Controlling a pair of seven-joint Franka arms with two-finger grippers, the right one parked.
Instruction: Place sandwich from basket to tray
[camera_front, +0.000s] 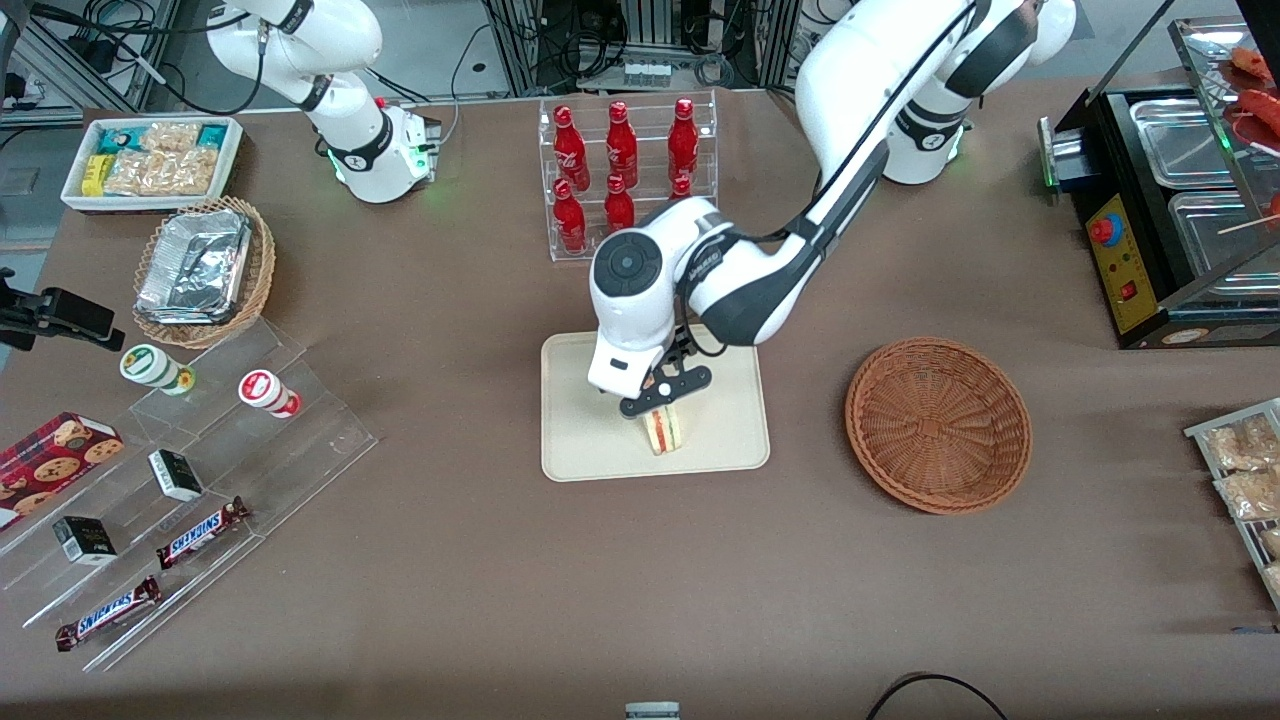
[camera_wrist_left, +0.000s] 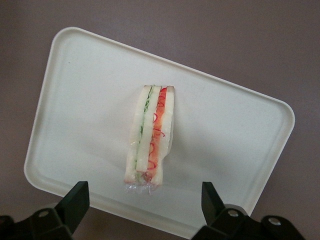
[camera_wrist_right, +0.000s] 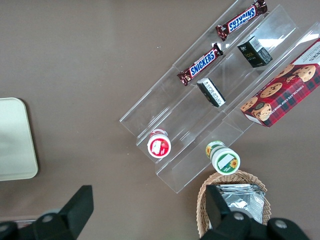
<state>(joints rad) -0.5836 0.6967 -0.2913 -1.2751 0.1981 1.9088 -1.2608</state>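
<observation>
The sandwich (camera_front: 662, 430) (camera_wrist_left: 150, 137), a pale bread wedge in clear wrap with red and green layers facing up, rests on the cream tray (camera_front: 580, 440) (camera_wrist_left: 85, 90), in the middle of it. My left gripper (camera_front: 665, 390) (camera_wrist_left: 144, 192) is well above the sandwich. It is open, with the black fingertips (camera_wrist_left: 77, 195) wide apart and touching nothing. The reddish-brown wicker basket (camera_front: 938, 425) sits beside the tray toward the working arm's end of the table, with nothing in it.
A clear rack of red bottles (camera_front: 625, 170) stands farther from the front camera than the tray. A stepped clear display with candy bars (camera_front: 200, 530), a foil-filled tan basket (camera_front: 200, 270) and a white snack bin (camera_front: 150, 160) lie toward the parked arm's end. A black appliance (camera_front: 1160, 210) stands at the working arm's end.
</observation>
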